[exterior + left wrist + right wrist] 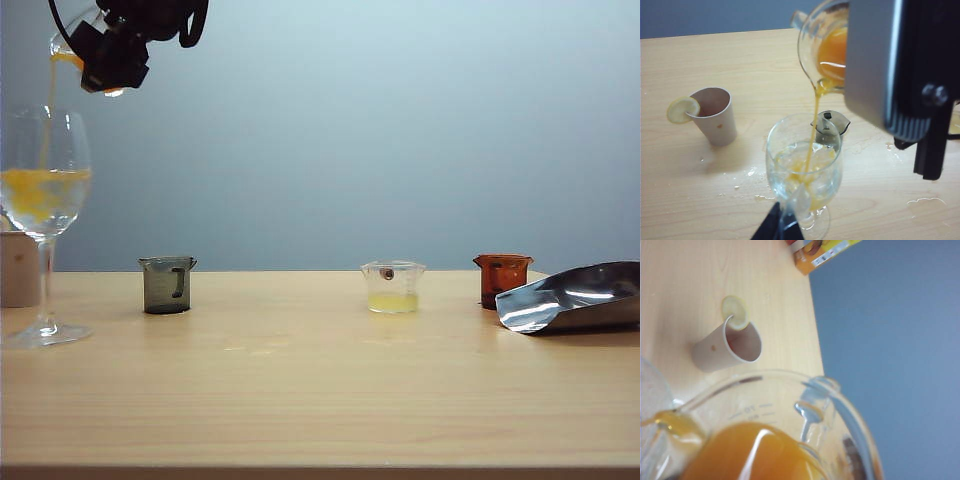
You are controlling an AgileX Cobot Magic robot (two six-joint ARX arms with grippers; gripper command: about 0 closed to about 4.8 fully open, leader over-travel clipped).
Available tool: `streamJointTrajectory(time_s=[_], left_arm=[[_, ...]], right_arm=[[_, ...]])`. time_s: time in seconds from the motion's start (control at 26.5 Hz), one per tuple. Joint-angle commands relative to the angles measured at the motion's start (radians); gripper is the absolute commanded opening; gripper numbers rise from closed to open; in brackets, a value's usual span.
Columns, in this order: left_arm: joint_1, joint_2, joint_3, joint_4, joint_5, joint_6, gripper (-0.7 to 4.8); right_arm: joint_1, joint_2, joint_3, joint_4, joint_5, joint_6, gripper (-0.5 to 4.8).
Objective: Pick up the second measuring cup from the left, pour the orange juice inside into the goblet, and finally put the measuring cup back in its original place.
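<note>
The right gripper (112, 60) was high up at the far left of the exterior view, closed around the small clear plastic measuring cup (824, 47) and tipping it over the tall clear stemmed goblet (45, 190). A thin stream of bright orange juice (812, 130) ran from the cup's spout down into the goblet's round bowl, where some juice sat already. More orange juice was left inside the tilted cup. The goblet stood upright on the pale wooden worktop (320, 390) at its left end. Just beside the goblet stood a beige paper cup (715, 117) with a yellow lemon slice (682, 109) stuck on its rim. Along the back of the worktop stood a smoky grey cup (167, 284), a clear cup with pale yellow liquid (393, 287) and an orange-brown cup (502, 278), well apart from each other. A shiny silver scoop (575, 298) lay at the right end. Little wet drops dotted the wood near the goblet's foot. The left gripper (777, 227) showed only as a dark tip near the goblet's stem, and it was closed.
</note>
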State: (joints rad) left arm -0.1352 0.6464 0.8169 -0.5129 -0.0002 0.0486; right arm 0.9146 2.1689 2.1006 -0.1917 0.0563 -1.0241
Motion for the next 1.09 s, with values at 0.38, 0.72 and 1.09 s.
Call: streamJointTrajectory(time_s=[0.38, 0.72, 1.09], left_arm=[[0.0, -0.001, -0.001, 0.013, 0.004, -0.003, -0.03], [0.0, -0.001, -0.001, 0.013, 0.004, -0.003, -0.03], [0.0, -0.001, -0.001, 0.013, 0.004, -0.003, -0.03]], right_arm=[[0.004, -0.004, 0.009, 0.047, 0.011, -0.16, 1.56], [0.006, -0.004, 0.008, 0.066, -0.01, -0.267, 1.56], [0.014, -0.004, 0.008, 0.084, -0.01, -0.41, 1.56]])
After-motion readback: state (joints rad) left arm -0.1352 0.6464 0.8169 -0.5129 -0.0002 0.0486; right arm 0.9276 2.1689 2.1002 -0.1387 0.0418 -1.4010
